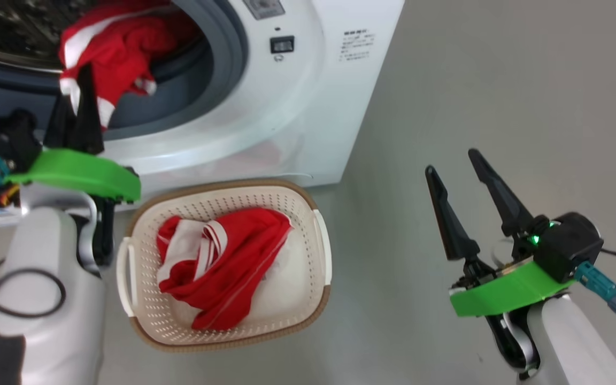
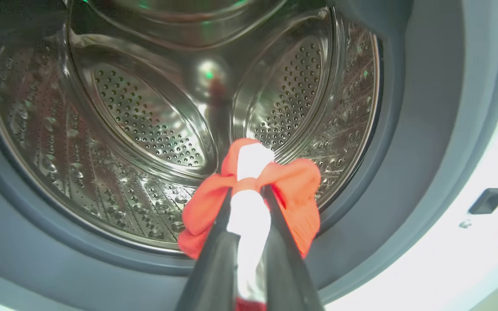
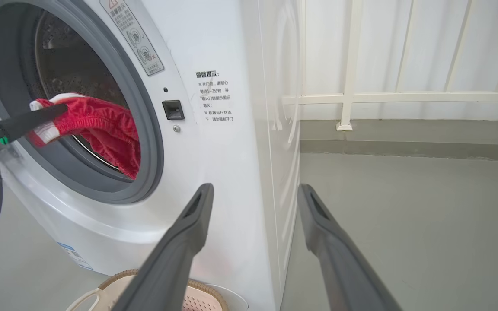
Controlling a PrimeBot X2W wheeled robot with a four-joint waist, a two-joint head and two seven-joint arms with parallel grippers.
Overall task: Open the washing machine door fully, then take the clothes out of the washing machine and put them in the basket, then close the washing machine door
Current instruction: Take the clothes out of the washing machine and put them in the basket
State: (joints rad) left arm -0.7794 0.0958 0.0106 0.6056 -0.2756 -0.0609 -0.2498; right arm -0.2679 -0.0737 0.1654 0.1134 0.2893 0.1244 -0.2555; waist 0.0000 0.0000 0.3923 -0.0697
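At the washing machine (image 1: 297, 107) mouth, the left gripper (image 2: 247, 193) pinches red clothes (image 2: 294, 185), which partly hide its tips. The right gripper (image 1: 451, 161) stands open beside it.

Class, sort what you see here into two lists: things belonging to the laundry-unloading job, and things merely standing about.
Belongs to the job:
washing machine
red garment pinched by the left gripper
basket
second red garment, lying in it

Merely standing about:
white railing
grey floor
right gripper, open, holding nothing
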